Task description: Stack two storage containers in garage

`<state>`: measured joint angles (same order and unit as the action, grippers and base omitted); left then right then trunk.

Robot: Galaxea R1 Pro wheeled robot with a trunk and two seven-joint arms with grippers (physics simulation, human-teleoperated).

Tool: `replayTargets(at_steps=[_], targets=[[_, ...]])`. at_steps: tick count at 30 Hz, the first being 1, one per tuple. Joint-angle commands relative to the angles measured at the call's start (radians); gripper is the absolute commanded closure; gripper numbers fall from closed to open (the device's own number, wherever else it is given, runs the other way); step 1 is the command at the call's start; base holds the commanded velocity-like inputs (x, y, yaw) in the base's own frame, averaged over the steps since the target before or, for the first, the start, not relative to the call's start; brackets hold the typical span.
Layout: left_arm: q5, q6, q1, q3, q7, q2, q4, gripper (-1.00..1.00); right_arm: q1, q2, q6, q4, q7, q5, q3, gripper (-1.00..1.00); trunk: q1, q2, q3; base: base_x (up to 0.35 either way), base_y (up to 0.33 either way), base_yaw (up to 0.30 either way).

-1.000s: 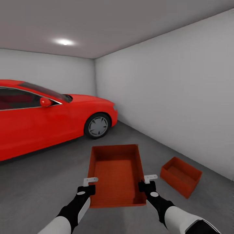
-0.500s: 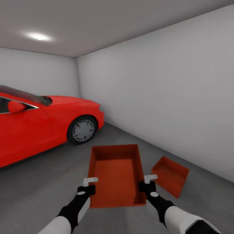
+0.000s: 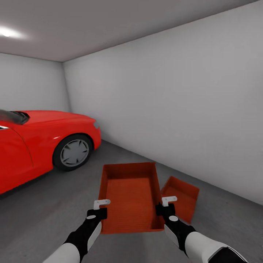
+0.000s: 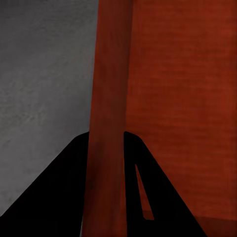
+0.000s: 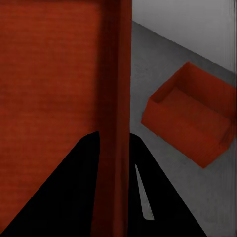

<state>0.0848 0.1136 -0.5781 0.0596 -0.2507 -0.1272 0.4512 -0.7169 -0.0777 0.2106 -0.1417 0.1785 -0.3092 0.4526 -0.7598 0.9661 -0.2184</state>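
I hold one orange-red storage container [image 3: 129,197] level in front of me, above the dark grey garage floor [image 3: 47,215]. My left gripper [image 3: 101,204] is shut on its left wall [image 4: 106,123]; my right gripper [image 3: 166,202] is shut on its right wall [image 5: 114,98]. The other storage container [image 3: 182,197] rests on the floor just right of the held one, partly hidden behind it; the right wrist view shows most of this second container [image 5: 190,116], open side up.
A red car [image 3: 36,142] stands at the left, its front wheel [image 3: 73,152] nearest. A plain white wall [image 3: 175,106] runs along the right, close behind the container on the floor. Bare floor lies between the car and me.
The view has swung to the right: the car and the ceiling light slide left, and the container on the floor now sits closer beside the held one. Both grips are unchanged.
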Motion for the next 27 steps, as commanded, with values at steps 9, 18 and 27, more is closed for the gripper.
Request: replayTargets(at_steps=[9, 18, 27], targets=[[-0.014, -0.012, 0.000, -0.028, -0.062, 0.023, 0.006, 1.00, -0.001, -0.001, 0.000, 0.000, -0.001, -0.042, -0.043, 1.00, -0.001, 0.001, -0.001, 0.321, 0.078, -0.287], [-0.014, -0.012, 0.000, -0.028, -0.062, 0.023, 0.006, 1.00, -0.001, -0.001, 0.000, 0.000, -0.001, -0.042, -0.043, 1.00, -0.001, 0.001, -0.001, 0.321, 0.078, -0.287], [-0.014, -0.012, 0.000, -0.027, -0.062, 0.023, 0.006, 1.00, -0.001, -0.001, 0.000, 0.000, -0.001, -0.042, -0.043, 1.00, -0.001, 0.001, -0.001, 0.321, 0.078, -0.287]])
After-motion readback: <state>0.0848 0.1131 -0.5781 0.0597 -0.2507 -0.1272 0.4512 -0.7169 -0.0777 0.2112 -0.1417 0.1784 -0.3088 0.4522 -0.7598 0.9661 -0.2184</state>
